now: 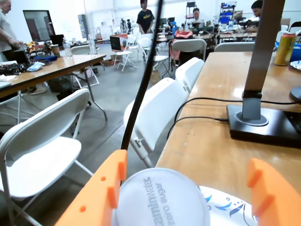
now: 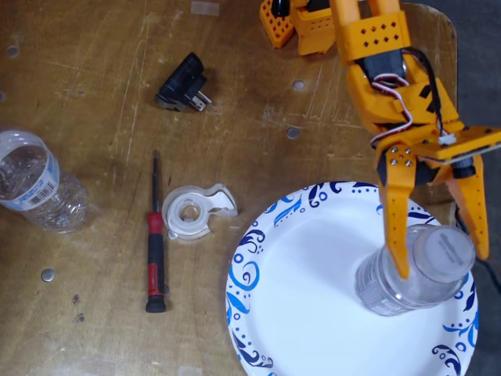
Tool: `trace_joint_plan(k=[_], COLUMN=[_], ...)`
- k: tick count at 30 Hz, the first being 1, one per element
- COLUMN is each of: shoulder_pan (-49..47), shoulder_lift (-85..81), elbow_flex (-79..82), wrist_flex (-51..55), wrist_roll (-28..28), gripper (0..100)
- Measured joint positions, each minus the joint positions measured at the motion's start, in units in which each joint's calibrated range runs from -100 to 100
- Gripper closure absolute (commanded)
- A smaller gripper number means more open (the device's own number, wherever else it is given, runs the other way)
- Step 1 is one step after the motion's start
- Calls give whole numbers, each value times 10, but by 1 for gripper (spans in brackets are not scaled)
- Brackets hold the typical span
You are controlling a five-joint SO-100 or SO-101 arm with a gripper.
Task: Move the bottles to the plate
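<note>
Looking down in the fixed view, you see your orange gripper [image 2: 441, 266] with its two fingers set wide, one on each side of a small clear bottle [image 2: 415, 274]. One finger [image 2: 395, 227] lies over the bottle's left side, and the other hangs off to its right. You cannot tell if either one really presses on it. This bottle stands upright on the right part of the big white plate [image 2: 313, 298], the one with blue swirls round its rim. Its round white cap [image 2: 443, 249] has grey writing on top. In the wrist view that cap [image 1: 162, 200] sits right between the orange fingers, and the letters read "zero sugar". A second clear bottle [image 2: 35, 192] stands upright on the brown table [image 2: 94, 78], far off to the left and well apart from the plate. It has a white cap and a blue and white label. Between it and the plate lie a red and black screwdriver [image 2: 155, 251] and a clear tape holder [image 2: 192, 211]. A black plug [image 2: 182, 84] sits higher up.
</note>
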Motion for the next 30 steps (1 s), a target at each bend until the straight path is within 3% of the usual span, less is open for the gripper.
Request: trace_joint_plan(k=[9, 21, 30], shoulder_pan=[25, 299, 449], shoulder_lift=[-103, -286, -277], elbow_flex=[0, 147, 149], wrist_flex=[74, 76, 76], wrist_roll=[0, 1, 15], gripper=[73, 73, 73])
